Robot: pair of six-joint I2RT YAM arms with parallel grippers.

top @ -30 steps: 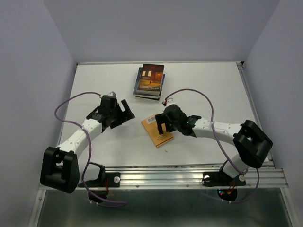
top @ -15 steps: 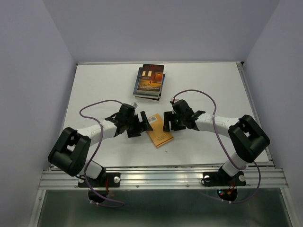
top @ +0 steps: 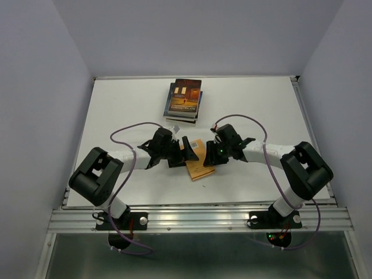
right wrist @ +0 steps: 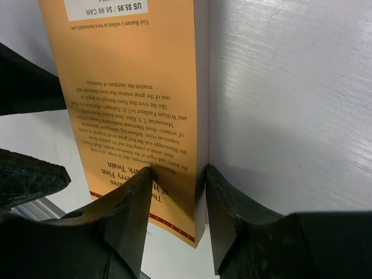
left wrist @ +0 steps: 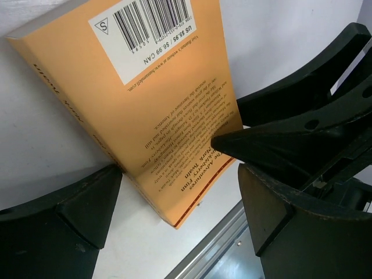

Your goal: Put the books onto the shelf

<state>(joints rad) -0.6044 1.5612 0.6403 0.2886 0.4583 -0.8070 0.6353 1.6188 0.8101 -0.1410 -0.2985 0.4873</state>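
On the left, our left gripper [top: 183,152] has swung in from the side and now hangs wide open at the book [top: 200,167]. It holds nothing, with one finger by the spine and the other over the orange cover. At centre the book has turned a little clockwise, well in front of the stack [top: 183,99]. On the right, our right gripper [top: 215,153] has narrowed from fully spread onto the book's long edge, and both pads appear to touch it. We judge the pickup is just starting; no shelf shows.

Orange book [right wrist: 133,99] back: "US $5.95", "Mark Twain".
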